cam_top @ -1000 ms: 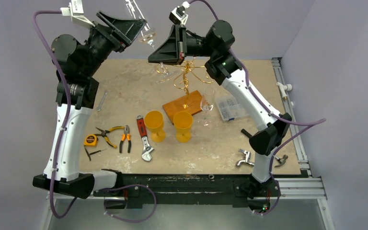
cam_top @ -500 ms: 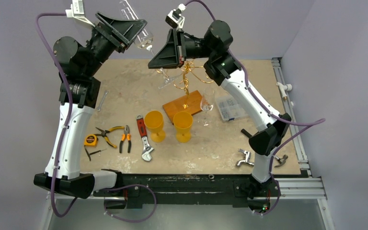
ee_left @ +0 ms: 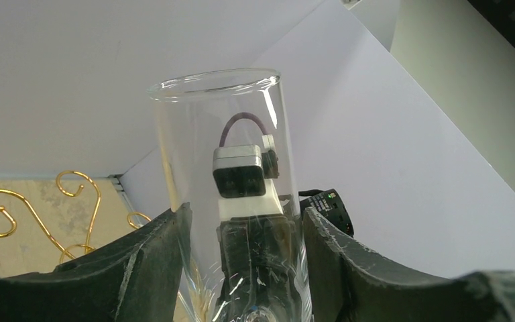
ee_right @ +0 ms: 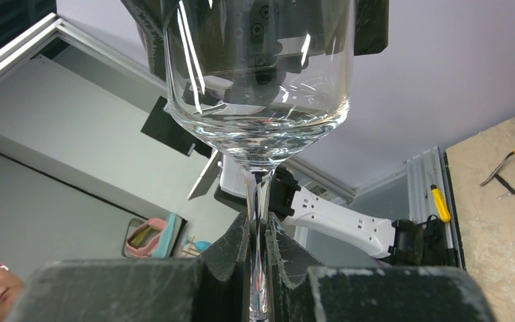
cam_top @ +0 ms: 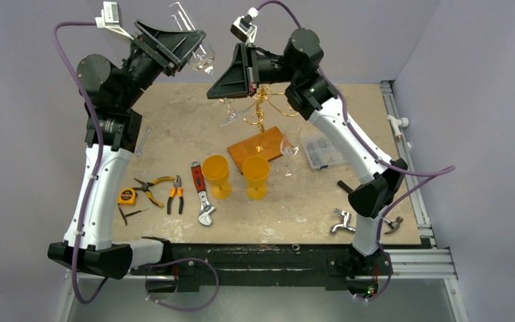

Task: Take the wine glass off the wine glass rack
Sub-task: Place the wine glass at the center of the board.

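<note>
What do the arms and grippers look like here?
The left arm and right arm: white links, black joints and bases. A purple cable trails each to a white-mounted wrist camera. The left gripper and right gripper: black wedges, scuffed black fingers. A green light on right arm.

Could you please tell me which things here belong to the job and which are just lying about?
Job: wine glass, wine glass rack, left fingers around the bowl, right fingers pinching the stem.
Lying about: yellow goblets, second wine glass, pliers, tape measure, adjustable wrench, clear plastic box.
</note>
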Tool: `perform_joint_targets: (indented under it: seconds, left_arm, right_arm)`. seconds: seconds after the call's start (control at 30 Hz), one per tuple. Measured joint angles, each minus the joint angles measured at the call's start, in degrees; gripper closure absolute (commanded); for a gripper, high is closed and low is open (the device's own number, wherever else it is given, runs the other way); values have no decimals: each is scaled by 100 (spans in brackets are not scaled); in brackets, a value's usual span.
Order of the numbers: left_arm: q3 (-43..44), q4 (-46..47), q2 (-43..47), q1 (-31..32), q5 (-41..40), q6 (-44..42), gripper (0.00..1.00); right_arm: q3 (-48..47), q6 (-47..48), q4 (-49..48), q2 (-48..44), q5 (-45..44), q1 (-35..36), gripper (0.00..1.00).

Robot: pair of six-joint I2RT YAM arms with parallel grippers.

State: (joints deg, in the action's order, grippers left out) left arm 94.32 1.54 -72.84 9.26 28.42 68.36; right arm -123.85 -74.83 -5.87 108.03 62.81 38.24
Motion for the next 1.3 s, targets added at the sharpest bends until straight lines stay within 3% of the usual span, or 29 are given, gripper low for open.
perform_joint_targets:
  seconds: [0.07, 0.2, 0.37, 0.77, 0.97, 1.3]
  left_arm:
    - [-50, 9, 26, -7, 2, -2, 100]
    - [-140, 9, 44, -13, 125, -22, 100]
    - [-260, 72, 55, -13, 199, -44, 100]
    - [-463, 267, 240, -13, 428, -435, 100]
    - [-664, 697, 363, -13, 686, -592, 100]
    - [-782, 1093, 431, 201, 1102, -1032, 100]
  right_arm:
    - [0, 83, 81, 0, 13, 0, 73]
    - [0, 280, 271, -4, 20, 20, 54]
    - [2, 503, 483, -59, 28, 39, 41]
    - [-55, 1556, 1912, -461, 11, -280, 31]
    - [-184, 2085, 2476, -688, -210, -798, 30]
    - [-216, 3062, 3119, -1215, -837, -793, 30]
